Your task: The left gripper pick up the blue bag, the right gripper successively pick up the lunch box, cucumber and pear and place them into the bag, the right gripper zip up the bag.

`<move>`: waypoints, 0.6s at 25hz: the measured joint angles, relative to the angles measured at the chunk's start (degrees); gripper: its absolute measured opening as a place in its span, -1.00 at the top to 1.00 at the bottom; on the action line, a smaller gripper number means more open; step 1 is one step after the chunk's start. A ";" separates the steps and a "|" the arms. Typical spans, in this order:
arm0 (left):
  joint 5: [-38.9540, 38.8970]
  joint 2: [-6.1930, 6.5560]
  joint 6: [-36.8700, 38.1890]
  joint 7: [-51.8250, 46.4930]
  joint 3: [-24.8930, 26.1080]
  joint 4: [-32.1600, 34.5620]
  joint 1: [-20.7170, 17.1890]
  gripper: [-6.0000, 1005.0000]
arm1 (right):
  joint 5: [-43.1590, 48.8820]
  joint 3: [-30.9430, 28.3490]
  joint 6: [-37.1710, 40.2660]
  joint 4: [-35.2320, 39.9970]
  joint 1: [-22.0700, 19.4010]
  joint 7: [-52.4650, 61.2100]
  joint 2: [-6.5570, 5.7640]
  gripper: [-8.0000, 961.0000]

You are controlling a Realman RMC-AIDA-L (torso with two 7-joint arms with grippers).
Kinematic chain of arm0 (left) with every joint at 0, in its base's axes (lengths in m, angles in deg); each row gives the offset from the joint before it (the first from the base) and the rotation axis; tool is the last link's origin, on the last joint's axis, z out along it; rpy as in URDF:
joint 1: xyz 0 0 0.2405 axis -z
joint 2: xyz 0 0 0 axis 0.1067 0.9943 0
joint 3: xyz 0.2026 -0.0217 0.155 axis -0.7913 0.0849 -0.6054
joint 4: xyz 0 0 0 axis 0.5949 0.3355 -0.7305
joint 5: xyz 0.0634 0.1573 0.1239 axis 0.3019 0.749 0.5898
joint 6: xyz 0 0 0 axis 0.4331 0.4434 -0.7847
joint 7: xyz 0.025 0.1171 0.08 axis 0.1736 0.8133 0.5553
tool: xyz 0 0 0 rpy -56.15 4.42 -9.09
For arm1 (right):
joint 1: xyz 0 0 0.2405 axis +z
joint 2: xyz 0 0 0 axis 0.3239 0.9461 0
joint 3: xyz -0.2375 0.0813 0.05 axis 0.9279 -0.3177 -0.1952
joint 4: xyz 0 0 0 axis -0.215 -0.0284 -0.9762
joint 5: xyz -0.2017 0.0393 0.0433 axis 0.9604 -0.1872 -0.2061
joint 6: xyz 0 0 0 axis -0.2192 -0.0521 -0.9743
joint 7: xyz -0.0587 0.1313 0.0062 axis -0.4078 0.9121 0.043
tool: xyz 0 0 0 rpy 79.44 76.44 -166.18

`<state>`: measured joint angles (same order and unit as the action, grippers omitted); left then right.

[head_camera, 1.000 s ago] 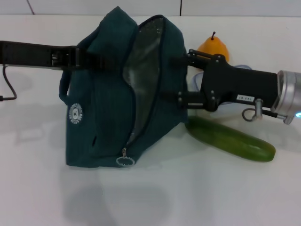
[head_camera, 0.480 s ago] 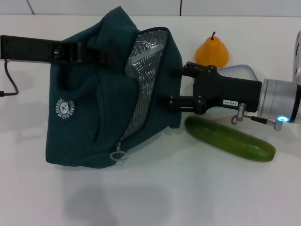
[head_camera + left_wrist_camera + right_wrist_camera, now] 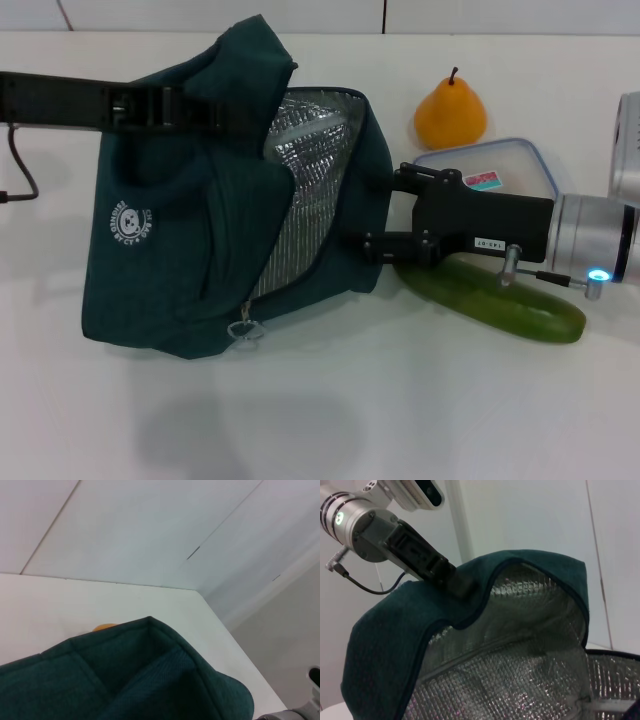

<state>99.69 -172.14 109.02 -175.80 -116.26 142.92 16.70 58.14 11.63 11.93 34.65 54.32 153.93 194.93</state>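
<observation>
The blue bag (image 3: 190, 250), soft cloth with a quilted silver lining (image 3: 300, 200), gapes at centre-left of the head view; nothing shows inside. The left gripper (image 3: 200, 108), upper left, is clenched on its top edge. The right gripper (image 3: 375, 215) reaches the bag's mouth from the right; its fingers are open. Right of it lie 1 clear lunch box (image 3: 500, 170), 1 cucumber (image 3: 530, 305) and 1 pear (image 3: 450, 112).

The bag (image 3: 190, 250) lies left of the lunch box (image 3: 490, 172), pear (image 3: 451, 112) behind, cucumber (image 3: 500, 300) in front.
</observation>
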 joint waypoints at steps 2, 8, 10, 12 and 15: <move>-0.01 0.04 0.00 -0.01 0.01 0.00 -0.12 0.86 | 0.00 0.03 -0.08 -0.01 -0.03 0.01 0.00 -0.75; 0.46 0.00 -0.02 0.21 0.00 0.00 -0.68 0.86 | -6.12 -1.94 4.23 0.91 -1.83 -0.64 -0.47 -0.75; 0.49 -0.08 -0.31 0.42 0.00 -0.02 -1.20 0.86 | -7.12 -5.19 7.23 1.11 -2.84 -0.91 -0.73 -0.75; 0.53 -0.09 -0.73 0.48 0.00 -0.04 -1.75 0.86 | -7.09 -9.46 9.85 1.12 -4.16 -0.84 -0.86 -0.75; 0.62 -0.04 -0.83 0.50 0.00 -0.03 -1.91 0.86 | -7.10 -16.80 13.62 0.86 -6.96 0.57 -1.24 -0.75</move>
<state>100.31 -172.18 108.19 -175.31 -116.27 142.88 14.79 51.04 -5.17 25.54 35.51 47.36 154.50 193.69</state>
